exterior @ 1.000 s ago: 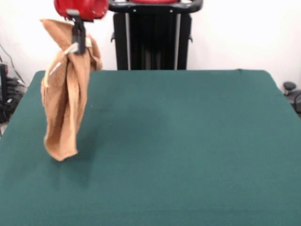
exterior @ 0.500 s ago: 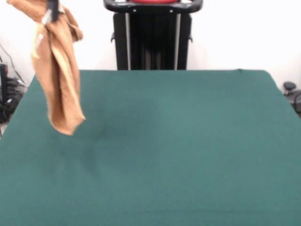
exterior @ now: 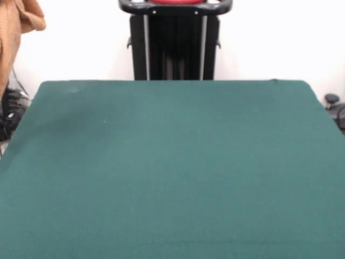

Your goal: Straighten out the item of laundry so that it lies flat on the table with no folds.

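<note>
The orange-tan towel (exterior: 13,38) hangs in the air at the top left corner of the front view, beyond the left edge of the dark green table (exterior: 172,172). Only part of it shows; the rest runs out of the picture at the top and left. It hangs in a long rumpled bunch and touches nothing on the table. The gripper is out of the picture above the towel, so it does not show.
The robot's black pedestal (exterior: 173,40) stands behind the table's far edge in the middle. Dark cables and gear (exterior: 8,116) lie on the floor at the left, and a dark object (exterior: 333,105) sits off the far right corner.
The towel has been carried up and to the left, from hanging over the table's left part to the picture's top left corner. The gripper that showed earlier has left the view.
</note>
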`<state>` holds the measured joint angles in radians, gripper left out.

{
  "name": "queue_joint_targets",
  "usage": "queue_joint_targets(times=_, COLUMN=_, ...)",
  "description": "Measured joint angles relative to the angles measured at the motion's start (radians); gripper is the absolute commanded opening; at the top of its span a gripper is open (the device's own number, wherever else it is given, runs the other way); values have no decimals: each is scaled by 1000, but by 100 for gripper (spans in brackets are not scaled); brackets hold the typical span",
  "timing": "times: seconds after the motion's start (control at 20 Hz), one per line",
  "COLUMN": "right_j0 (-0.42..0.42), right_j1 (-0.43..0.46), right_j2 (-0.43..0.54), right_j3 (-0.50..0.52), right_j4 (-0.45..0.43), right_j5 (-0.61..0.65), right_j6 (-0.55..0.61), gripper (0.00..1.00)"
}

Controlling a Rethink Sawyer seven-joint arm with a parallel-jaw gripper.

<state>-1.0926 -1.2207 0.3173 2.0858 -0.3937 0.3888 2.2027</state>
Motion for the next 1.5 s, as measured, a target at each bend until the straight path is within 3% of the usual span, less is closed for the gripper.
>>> queue_joint_targets(times=0.1, right_j0=-4, right_j1=21, right_j2=-11, right_j3=-4, right_j4=-48, right_j5=-13, right_j6=0, gripper=0)
queue_joint_targets(times=0.25, right_j0=7, right_j1=98, right_j2=-50, right_j3=-21, right_j4=-190, right_j5=-73, right_j6=0, gripper=0)
queue_joint_targets(times=0.3, right_j0=16, right_j1=144, right_j2=-72, right_j3=-31, right_j4=-258, right_j5=-112, right_j6=0, gripper=0)
queue_joint_targets(times=0.5, right_j0=40, right_j1=284, right_j2=-127, right_j3=-75, right_j4=-397, right_j5=-202, right_j6=0, gripper=0)
queue_joint_targets(times=0.65, right_j0=66, right_j1=358, right_j2=-167, right_j3=-109, right_j4=-451, right_j5=-238, right_j6=0, gripper=0)
queue_joint_targets(times=0.75, right_j0=111, right_j1=462, right_j2=-227, right_j3=-167, right_j4=-517, right_j5=-281, right_j6=0, gripper=0)
queue_joint_targets(times=1.15, right_j0=260, right_j1=674, right_j2=-393, right_j3=-340, right_j4=-574, right_j5=-337, right_j6=0, gripper=0)
queue_joint_targets(times=1.5, right_j0=238, right_j1=729, right_j2=-401, right_j3=-406, right_j4=-571, right_j5=-336, right_j6=0, gripper=0)
